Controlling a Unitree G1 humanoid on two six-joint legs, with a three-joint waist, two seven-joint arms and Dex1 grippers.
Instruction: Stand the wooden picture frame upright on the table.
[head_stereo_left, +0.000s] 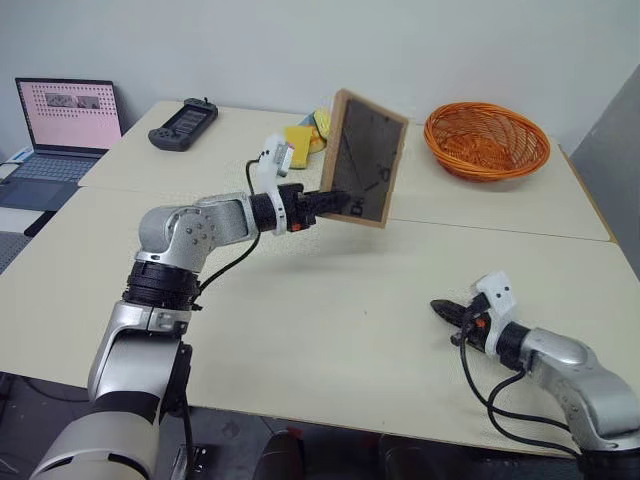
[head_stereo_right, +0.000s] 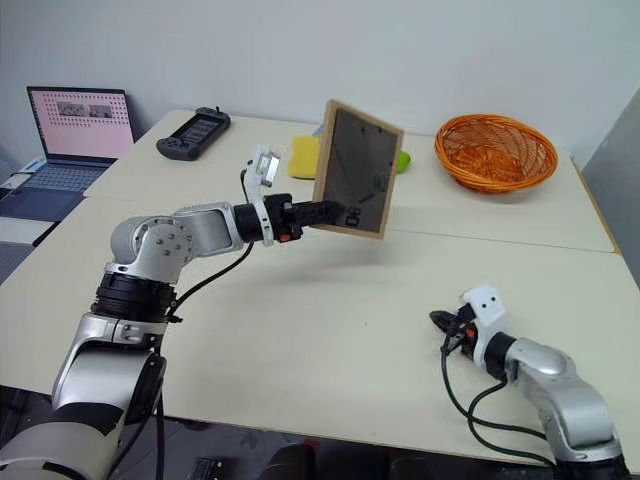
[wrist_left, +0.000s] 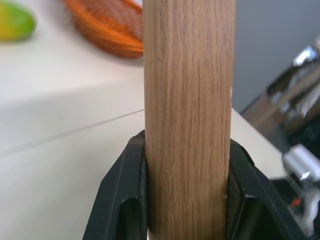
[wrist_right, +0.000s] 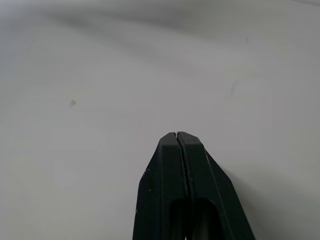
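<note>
Between the black fingers (wrist_left: 125, 200) is the light brown wooden picture frame (head_stereo_left: 364, 158), streaky wood with a dark back.

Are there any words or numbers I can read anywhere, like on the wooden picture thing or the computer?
No text here can be read for sure.
Small light-wood picture frame held in the left gripper: black marks near the bottom of its dark panel, too small to read.
Open laptop with a pink screen: rows of tiny dots and dark boxes, too small to read.
Black handheld controller: no readable label.
</note>
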